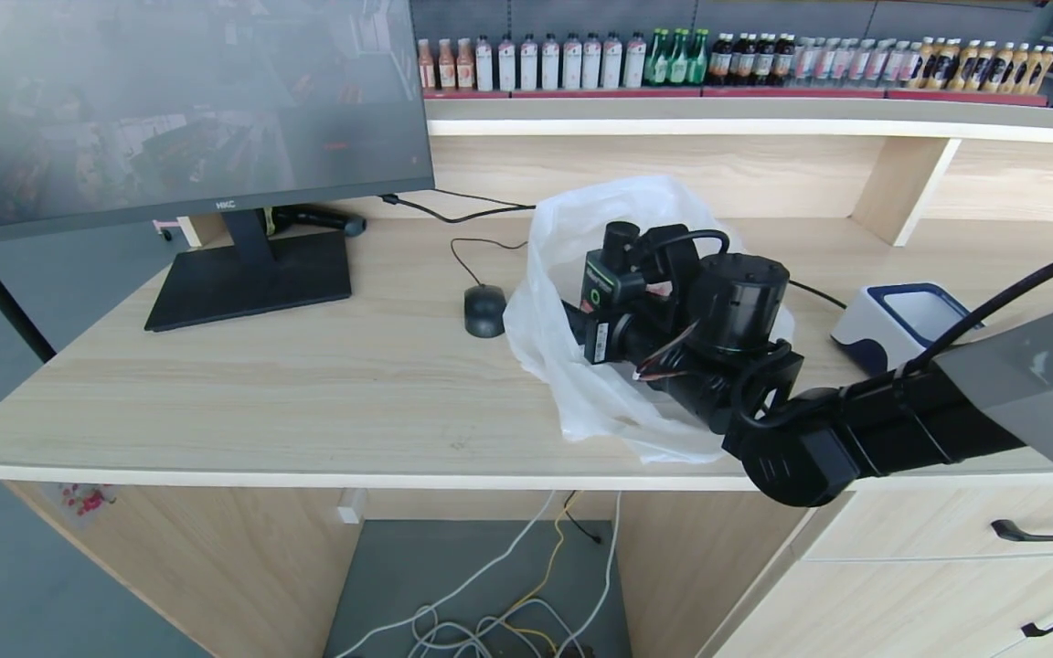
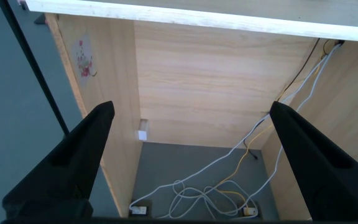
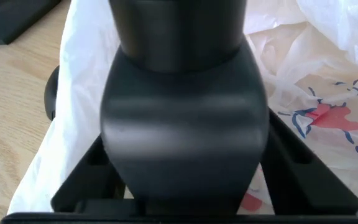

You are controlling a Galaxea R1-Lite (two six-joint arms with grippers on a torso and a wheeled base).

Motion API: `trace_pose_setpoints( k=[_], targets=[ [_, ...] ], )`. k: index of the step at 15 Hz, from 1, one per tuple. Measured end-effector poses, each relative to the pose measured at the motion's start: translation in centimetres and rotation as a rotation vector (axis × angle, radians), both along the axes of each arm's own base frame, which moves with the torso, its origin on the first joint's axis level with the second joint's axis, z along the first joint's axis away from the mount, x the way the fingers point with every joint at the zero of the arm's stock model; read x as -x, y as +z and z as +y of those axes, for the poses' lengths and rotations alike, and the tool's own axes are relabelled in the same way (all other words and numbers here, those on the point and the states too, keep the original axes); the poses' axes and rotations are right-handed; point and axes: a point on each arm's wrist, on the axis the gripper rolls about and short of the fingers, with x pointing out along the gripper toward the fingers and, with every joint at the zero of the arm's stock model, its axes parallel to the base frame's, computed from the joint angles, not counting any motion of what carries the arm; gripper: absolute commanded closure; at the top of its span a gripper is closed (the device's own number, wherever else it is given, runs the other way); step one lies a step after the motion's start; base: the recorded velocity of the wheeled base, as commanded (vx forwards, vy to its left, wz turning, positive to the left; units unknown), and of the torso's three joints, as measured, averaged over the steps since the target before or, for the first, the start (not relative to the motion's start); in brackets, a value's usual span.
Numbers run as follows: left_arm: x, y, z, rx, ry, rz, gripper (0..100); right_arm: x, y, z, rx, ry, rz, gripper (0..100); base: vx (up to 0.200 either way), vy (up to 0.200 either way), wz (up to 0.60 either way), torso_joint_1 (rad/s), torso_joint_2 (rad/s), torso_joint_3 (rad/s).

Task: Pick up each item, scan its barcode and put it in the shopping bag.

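A white plastic shopping bag [image 1: 581, 228] stands open on the wooden counter [image 1: 307, 384]. My right gripper [image 1: 579, 322] is down inside its mouth. In the right wrist view a black bottle-shaped item [image 3: 185, 118] sits between the fingers [image 3: 82, 177], which are opening. Under it the bag has red and blue print [image 3: 328, 118]. A white and blue barcode scanner [image 1: 899, 322] stands to the right of the bag. My left gripper [image 2: 185, 168] hangs open and empty in front of the counter's front edge, facing the cables on the floor.
A monitor [image 1: 184, 100] on a black stand is at the back left, with a black handheld scanner [image 1: 321, 218] behind it. A mouse [image 1: 484, 310] lies just left of the bag. Drawers [image 1: 993, 530] sit under the counter on the right. Shelves of bottles [image 1: 728, 59] line the back.
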Motion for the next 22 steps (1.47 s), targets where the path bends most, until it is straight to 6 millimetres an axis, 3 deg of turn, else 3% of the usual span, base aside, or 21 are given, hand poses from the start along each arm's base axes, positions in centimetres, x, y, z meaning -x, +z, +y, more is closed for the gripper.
trace_pose_setpoints(
  k=[8, 15, 18, 22],
  targets=[
    [0.0, 0.0, 0.0, 0.0, 0.0, 0.0, 0, 1.7, 3.7, -1.0, -0.036, 0.002, -0.081, 0, 0.0, 0.0, 0.0, 0.0, 0.0, 0.0],
    [0.0, 0.0, 0.0, 0.0, 0.0, 0.0, 0, 7.2, 7.6, -4.1, -0.077, 0.014, -0.132, 0, 0.0, 0.0, 0.0, 0.0, 0.0, 0.0],
    [0.0, 0.0, 0.0, 0.0, 0.0, 0.0, 0, 9.9, 8.1, -5.7, -0.145, 0.023, -0.193, 0, 0.0, 0.0, 0.0, 0.0, 0.0, 0.0],
    [0.0, 0.0, 0.0, 0.001, 0.0, 0.0, 0, 12.1, 7.0, -7.2, -0.242, 0.024, -0.33, 0, 0.0, 0.0, 0.0, 0.0, 0.0, 0.0]
  ],
)
